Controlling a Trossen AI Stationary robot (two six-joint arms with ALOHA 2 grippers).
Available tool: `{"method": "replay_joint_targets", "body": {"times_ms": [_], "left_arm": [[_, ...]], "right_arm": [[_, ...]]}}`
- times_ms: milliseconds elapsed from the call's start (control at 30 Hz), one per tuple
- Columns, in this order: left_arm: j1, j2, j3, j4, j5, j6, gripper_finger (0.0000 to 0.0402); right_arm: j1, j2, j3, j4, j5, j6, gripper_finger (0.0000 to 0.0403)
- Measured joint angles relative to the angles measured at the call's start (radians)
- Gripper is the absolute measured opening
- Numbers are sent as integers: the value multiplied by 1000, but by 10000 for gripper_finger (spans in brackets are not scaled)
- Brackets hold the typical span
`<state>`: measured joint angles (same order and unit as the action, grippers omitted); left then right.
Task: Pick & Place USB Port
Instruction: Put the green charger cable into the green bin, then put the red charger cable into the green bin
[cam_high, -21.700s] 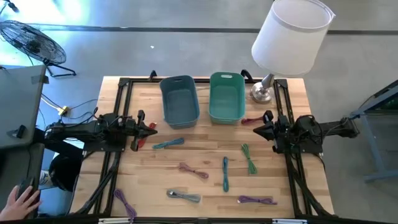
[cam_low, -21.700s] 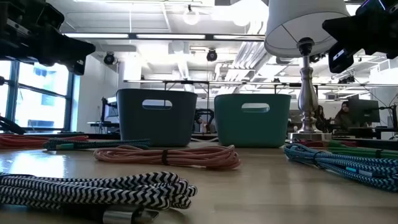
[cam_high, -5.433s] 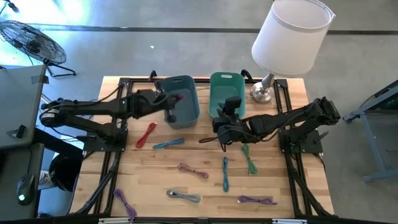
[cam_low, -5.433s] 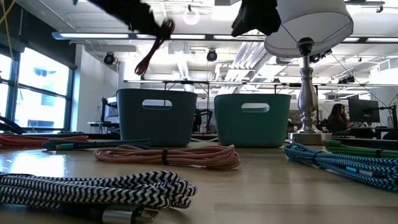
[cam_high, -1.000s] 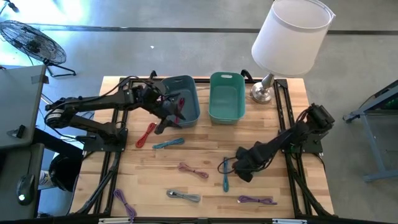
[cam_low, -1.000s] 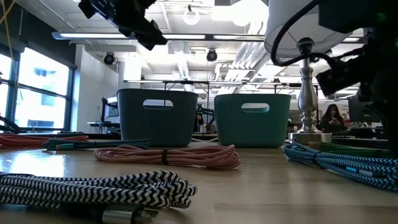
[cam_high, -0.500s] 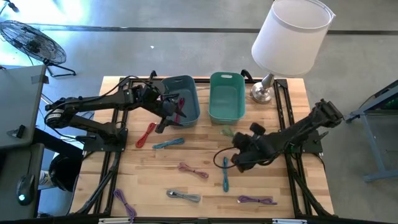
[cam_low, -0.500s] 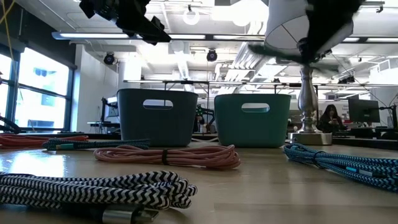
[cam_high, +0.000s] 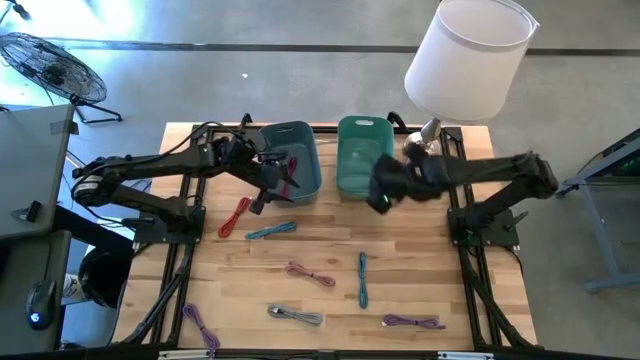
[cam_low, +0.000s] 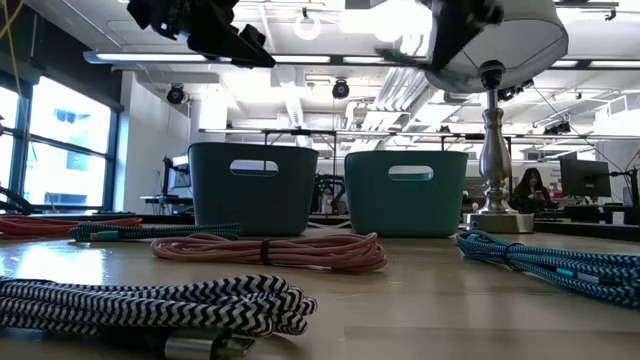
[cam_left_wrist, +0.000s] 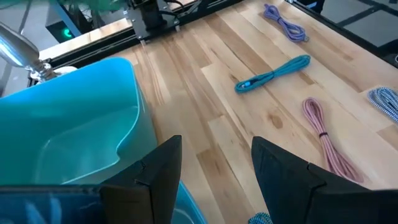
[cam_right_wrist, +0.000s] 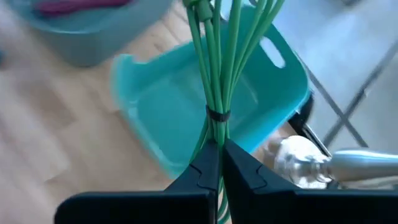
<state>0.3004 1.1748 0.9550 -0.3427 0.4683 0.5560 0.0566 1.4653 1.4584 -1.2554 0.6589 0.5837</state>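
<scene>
The right gripper (cam_right_wrist: 216, 163) is clamped on a bundled green USB cable (cam_right_wrist: 214, 56), carried above the teal bin (cam_high: 364, 155) at upper centre of the high view. The step looks like the carry; next likely calls for letting go over it. The left gripper (cam_left_wrist: 214, 165) hangs open-fingered by the blue bin (cam_high: 290, 160). More cables lie on the wooden table (cam_high: 330, 250); a lamp (cam_high: 468, 60) stands upper right.

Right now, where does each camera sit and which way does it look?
High: overhead, facing down; both arms, blue bin, teal bin.
Low: at tabletop, facing bins and lamp.
Left wrist: past open left gripper, over the table.
Right wrist: right gripper shut on green cable.
Shared: the teal bin shows in all.
</scene>
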Motion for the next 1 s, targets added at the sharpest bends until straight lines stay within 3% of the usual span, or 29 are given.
{"method": "replay_joint_targets", "body": {"times_ms": [333,533,767,1000], "left_arm": [[0,-53,0,3,-41,68,190],[0,-61,1,-14,-41,69,190],[0,-82,1,-43,5,77,190],[0,-236,2,-171,2,69,190]], "right_arm": [[-269,2,-189,365,-315,-255,19],[-320,2,-262,418,-310,-315,80],[-325,-14,-247,452,-286,-394,164],[-287,-58,-148,470,-289,-529,187]]}}
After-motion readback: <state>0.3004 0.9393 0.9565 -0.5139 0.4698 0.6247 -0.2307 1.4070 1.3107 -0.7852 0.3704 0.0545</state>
